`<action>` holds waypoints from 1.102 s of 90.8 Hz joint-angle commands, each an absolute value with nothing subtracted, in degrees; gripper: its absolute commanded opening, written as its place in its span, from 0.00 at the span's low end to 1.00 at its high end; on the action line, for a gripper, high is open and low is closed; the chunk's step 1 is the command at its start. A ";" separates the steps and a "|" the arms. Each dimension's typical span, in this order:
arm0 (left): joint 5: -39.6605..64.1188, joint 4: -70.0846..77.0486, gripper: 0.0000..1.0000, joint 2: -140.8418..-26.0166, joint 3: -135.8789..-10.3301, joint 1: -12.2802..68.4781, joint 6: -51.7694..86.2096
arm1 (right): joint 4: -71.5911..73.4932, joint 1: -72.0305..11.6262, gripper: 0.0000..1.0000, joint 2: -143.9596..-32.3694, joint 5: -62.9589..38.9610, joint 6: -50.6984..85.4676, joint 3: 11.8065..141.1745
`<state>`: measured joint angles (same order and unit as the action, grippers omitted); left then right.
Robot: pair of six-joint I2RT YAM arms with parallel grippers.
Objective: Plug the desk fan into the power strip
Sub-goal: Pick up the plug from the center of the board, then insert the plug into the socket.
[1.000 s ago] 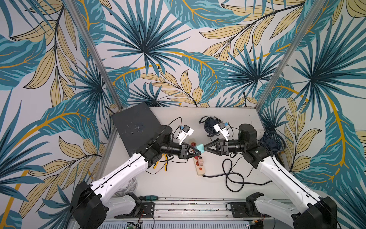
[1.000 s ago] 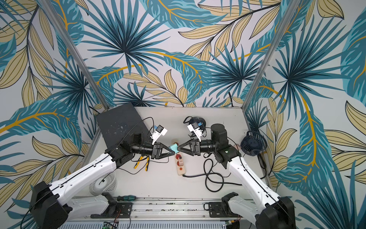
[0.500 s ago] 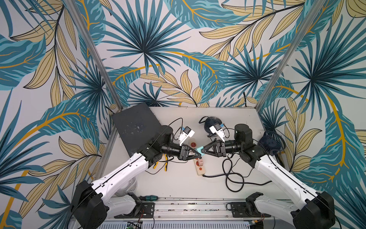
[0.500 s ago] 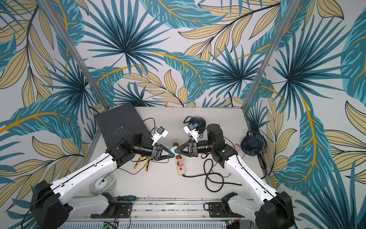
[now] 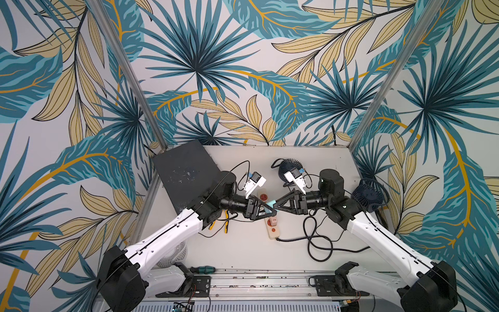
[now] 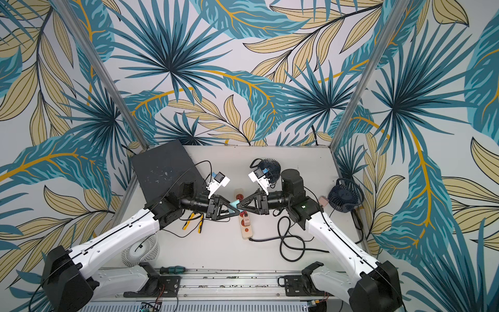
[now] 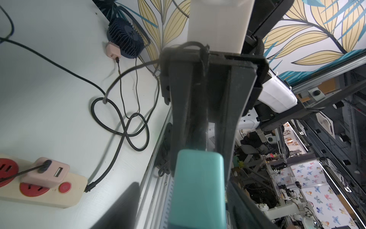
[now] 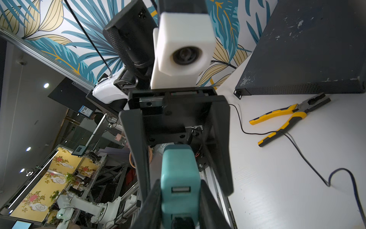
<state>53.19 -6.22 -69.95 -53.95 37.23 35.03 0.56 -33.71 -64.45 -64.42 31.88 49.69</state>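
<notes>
A: Which colours are shown on the power strip (image 7: pixel 49 198)?
B: Cream is shown on the body, red on the sockets and button.
A: And elsewhere?
B: A pink adapter (image 7: pixel 37 177) and a teal adapter (image 8: pixel 179 178) are seen. The pliers (image 8: pixel 297 116) are coloured yellow and black, and the right fan (image 6: pixel 344 195) navy. The walls (image 5: pixel 199 67) are patterned with teal and beige leaves.

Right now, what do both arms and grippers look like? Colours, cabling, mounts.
Both the left arm and right arm have white links, black joints and thin black cables along them. The left gripper and right gripper are black, with triangular open-frame fingers. A white camera housing sits on each wrist.
</notes>
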 commanded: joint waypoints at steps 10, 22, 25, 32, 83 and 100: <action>35.49 -0.83 1.00 -63.81 -46.69 35.04 36.06 | -3.15 -33.68 0.00 -63.11 -47.33 30.69 48.49; 24.81 1.81 1.00 -59.89 -41.44 32.62 39.69 | -10.11 -33.69 0.00 -64.94 -29.71 30.04 50.29; 21.63 -0.03 1.00 -60.06 -41.62 32.47 40.36 | -12.18 -33.73 0.00 -66.15 -25.06 30.35 51.14; 17.24 -4.76 0.99 -62.20 -43.31 32.43 41.51 | -16.62 -33.90 0.00 -69.69 -16.06 31.40 53.40; 16.31 4.82 0.77 -87.64 -47.87 32.35 45.34 | -30.38 -43.11 0.00 -93.35 0.17 31.75 67.41; 18.52 6.38 0.71 -92.44 -49.53 32.33 44.47 | -32.36 -44.91 0.00 -97.70 -0.19 32.76 69.68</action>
<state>16.99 3.64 -90.72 -47.35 32.56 45.41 -29.10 -44.03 -95.96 -1.28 31.94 67.83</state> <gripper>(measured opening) 0.724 0.280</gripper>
